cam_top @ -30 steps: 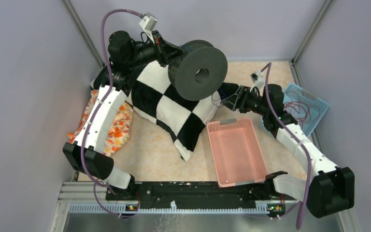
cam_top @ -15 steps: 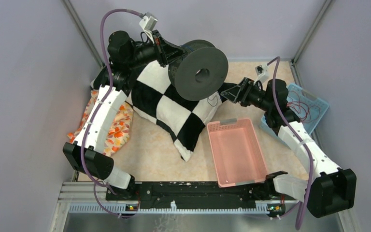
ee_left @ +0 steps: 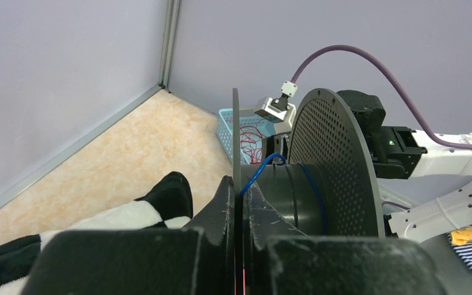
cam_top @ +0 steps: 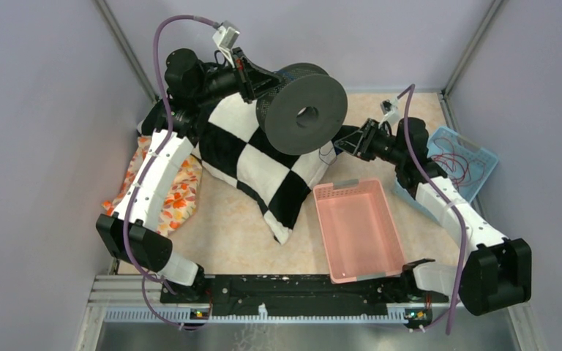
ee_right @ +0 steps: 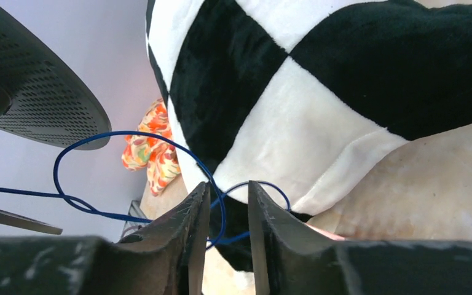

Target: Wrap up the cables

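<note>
Over a beige tabletop [cam_top: 227, 227], the blue cable [ee_right: 129, 133] loops sideways from the spool [cam_top: 304, 110] clamped by the left gripper [ee_left: 238, 184] to the slightly parted right gripper [ee_right: 227, 196]; a blue basket [cam_top: 492, 155] holds red wires [cam_top: 454, 161].

Pale lilac walls [cam_top: 36, 110] joined by grey metal posts [cam_top: 126, 51] enclose a beige marbled tabletop [cam_top: 227, 234].

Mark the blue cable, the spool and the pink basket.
blue cable [ee_right: 120, 131], right wrist view, top of its loop
spool [cam_top: 287, 121], top external view, face of the front flange
pink basket [cam_top: 358, 234], top external view, bare floor inside
</note>
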Robot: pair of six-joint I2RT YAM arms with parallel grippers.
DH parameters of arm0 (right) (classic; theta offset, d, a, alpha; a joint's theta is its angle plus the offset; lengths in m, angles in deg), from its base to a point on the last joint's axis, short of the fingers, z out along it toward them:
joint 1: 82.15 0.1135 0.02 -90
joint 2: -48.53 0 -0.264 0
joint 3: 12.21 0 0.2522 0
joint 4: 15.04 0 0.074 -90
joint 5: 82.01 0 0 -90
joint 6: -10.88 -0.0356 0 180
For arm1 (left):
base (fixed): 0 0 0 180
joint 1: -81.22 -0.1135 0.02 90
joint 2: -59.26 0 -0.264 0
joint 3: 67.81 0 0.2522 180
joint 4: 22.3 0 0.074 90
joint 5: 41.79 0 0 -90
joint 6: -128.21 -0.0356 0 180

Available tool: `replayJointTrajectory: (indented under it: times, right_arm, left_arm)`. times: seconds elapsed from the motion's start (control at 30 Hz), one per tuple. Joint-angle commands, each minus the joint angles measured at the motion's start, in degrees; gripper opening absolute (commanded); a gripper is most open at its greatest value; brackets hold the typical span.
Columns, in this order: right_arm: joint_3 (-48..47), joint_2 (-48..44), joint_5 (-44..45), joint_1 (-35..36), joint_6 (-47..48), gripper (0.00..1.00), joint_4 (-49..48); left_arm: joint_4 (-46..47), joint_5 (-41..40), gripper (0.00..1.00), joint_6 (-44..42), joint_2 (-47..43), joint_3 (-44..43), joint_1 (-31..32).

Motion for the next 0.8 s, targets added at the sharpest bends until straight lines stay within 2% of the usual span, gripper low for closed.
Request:
replayJointTrajectory:
  times: [0.0, 0.07, 0.13, 0.17, 0.23, 0.3, 0.47, 0.5, 0.53, 0.6, 0.77]
  right_arm:
    - [-2.62, 0.29, -1.34, -0.21, -0.75, 0.18, -4.41]
    - [-2.09, 0.31, -1.88, -0.22, -1.10, 0.07, -4.94]
    - [-1.71, 0.31, -2.21, -0.22, -1.38, 0.05, -5.20]
    - [-1.60, 0.31, -2.26, -0.22, -1.31, 0.08, -5.10]
    - [-1.46, 0.24, -2.47, -0.23, -1.22, 0.21, -4.75]
    - [-1.42, 0.13, -2.95, -0.22, -1.04, 0.28, -4.61]
    - [-1.36, 0.47, -4.19, -0.22, -0.58, 0.31, -4.35]
    - [-1.19, 0.55, -4.33, -0.22, -0.45, 0.30, -4.48]
    - [-0.85, 0.50, -4.39, -0.22, -0.47, 0.25, -4.79]
    - [-0.36, 0.31, -4.29, -0.20, -0.51, 0.02, -5.20]
    - [0.20, -0.67, -2.89, -0.17, 0.01, 0.00, -4.51]
  left_arm:
    - [6.21, 0.68, 0.00, 1.63, -3.08, -0.39, -0.16]
    - [6.10, 0.60, 0.00, 1.46, -3.34, -0.37, -0.16]
    - [6.08, 0.58, 0.00, 1.27, -3.47, -0.25, -0.16]
    - [5.96, 0.45, 0.00, 1.16, -3.50, -0.14, -0.16]
    - [5.82, 0.54, 0.00, 1.07, -3.50, 0.04, -0.16]
    - [5.94, 0.63, 0.00, 1.21, -3.55, 0.29, -0.17]
    - [6.72, 0.76, 0.00, 1.69, -3.69, 0.36, -0.16]
    - [6.85, 0.84, 0.00, 1.80, -3.70, 0.34, -0.16]
    - [7.02, 0.97, 0.00, 1.89, -3.71, 0.29, -0.16]
    - [6.98, 0.95, 0.00, 1.94, -3.66, 0.25, -0.18]
    - [6.35, 0.66, 0.00, 1.61, -3.46, -0.10, -0.16]
